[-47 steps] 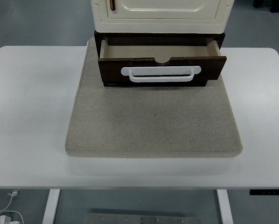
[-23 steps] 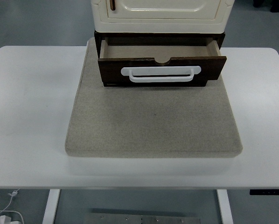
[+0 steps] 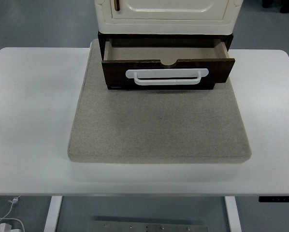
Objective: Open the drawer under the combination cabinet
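A cream cabinet [image 3: 166, 17] stands at the back of a grey felt mat [image 3: 159, 125]. Under it a dark brown wooden drawer [image 3: 167, 72] is pulled out toward me, its bare inside [image 3: 166, 53] showing with nothing in it. A white bar handle [image 3: 166, 76] runs across the drawer front. Neither of my hands appears in the head view.
The mat lies on a white table [image 3: 33, 121]. A white cable and plug [image 3: 4, 224] lie on the floor below the table's near left corner. A small dark control panel [image 3: 279, 198] sits on the table's front edge at the right.
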